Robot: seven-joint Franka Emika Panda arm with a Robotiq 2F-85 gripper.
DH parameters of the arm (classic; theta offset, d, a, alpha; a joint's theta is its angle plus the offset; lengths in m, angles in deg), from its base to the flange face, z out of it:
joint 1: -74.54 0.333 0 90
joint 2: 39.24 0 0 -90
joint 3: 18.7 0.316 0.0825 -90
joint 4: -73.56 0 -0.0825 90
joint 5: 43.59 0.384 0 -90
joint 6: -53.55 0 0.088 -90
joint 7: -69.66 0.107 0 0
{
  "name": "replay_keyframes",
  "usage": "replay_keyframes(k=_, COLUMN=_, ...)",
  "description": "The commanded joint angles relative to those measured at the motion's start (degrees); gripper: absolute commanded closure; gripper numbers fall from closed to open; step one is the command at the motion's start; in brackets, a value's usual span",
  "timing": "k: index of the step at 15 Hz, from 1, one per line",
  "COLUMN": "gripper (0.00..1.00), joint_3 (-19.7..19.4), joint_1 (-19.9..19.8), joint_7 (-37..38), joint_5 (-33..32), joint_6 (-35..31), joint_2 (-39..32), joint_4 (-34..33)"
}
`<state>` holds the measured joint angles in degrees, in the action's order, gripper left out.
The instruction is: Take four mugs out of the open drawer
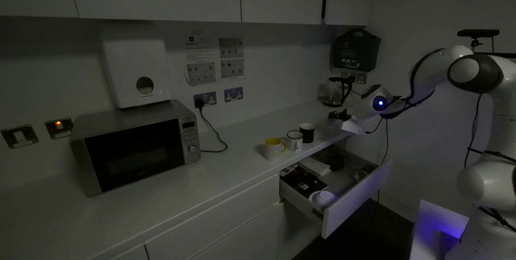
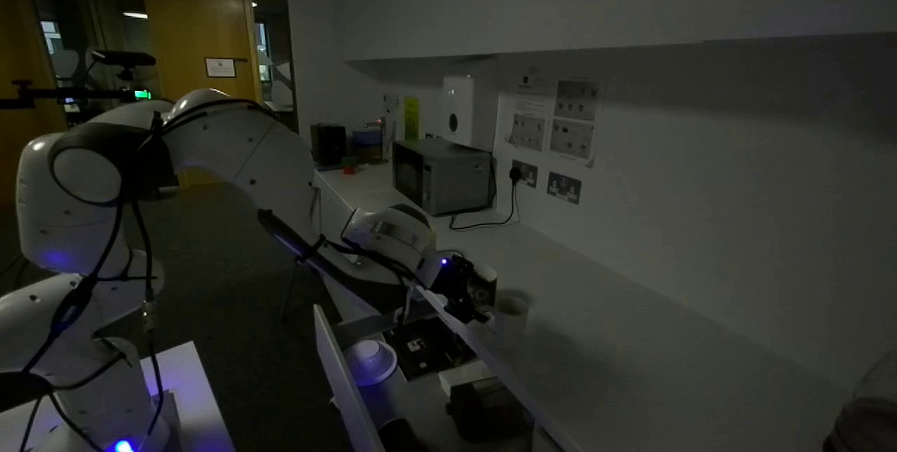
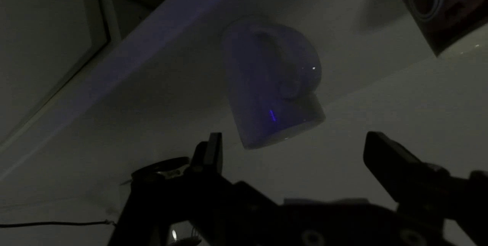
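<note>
In the wrist view a pale handled mug (image 3: 263,86) stands on the counter, just ahead of my open gripper (image 3: 294,138), with nothing between the fingers. A dark patterned mug (image 3: 444,9) is at upper right. An exterior view has a pale mug (image 2: 511,322) beside the gripper (image 2: 469,294), which partly covers a dark mug (image 2: 483,284). Another exterior view shows a yellow-lined mug (image 1: 273,151), a white dark-rimmed mug (image 1: 294,142) and a black mug (image 1: 307,134) in a row, left of my gripper (image 1: 335,115). Inside the open drawer (image 1: 356,199) lies a cup-like item (image 1: 360,175).
The drawer also holds a white bowl-like piece (image 1: 323,198) on a plate, a dark flat box (image 1: 302,181) and a white stack (image 1: 314,165). A glass kettle (image 1: 335,92) stands at the counter's far end, a microwave (image 1: 135,147) at the other. Cabinets hang above.
</note>
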<state>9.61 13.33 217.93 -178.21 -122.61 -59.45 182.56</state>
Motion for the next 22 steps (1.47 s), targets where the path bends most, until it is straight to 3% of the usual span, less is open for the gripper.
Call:
replay_keyframes(k=1, gripper=0.00, joint_3=1.8, joint_1=-3.8, joint_7=2.4, joint_5=-1.6, joint_6=-6.6, joint_2=2.7, joint_4=0.4)
replay_keyframes(k=9, gripper=0.00, joint_3=4.8, joint_1=-12.7, joint_7=0.1, joint_5=-2.7, joint_6=-12.0, joint_2=8.4, joint_4=3.5)
replay_keyframes(k=22, gripper=0.00, joint_3=4.3, joint_1=-17.8, joint_7=-8.2, joint_5=-6.6, joint_6=-15.8, joint_2=17.2, joint_4=10.8)
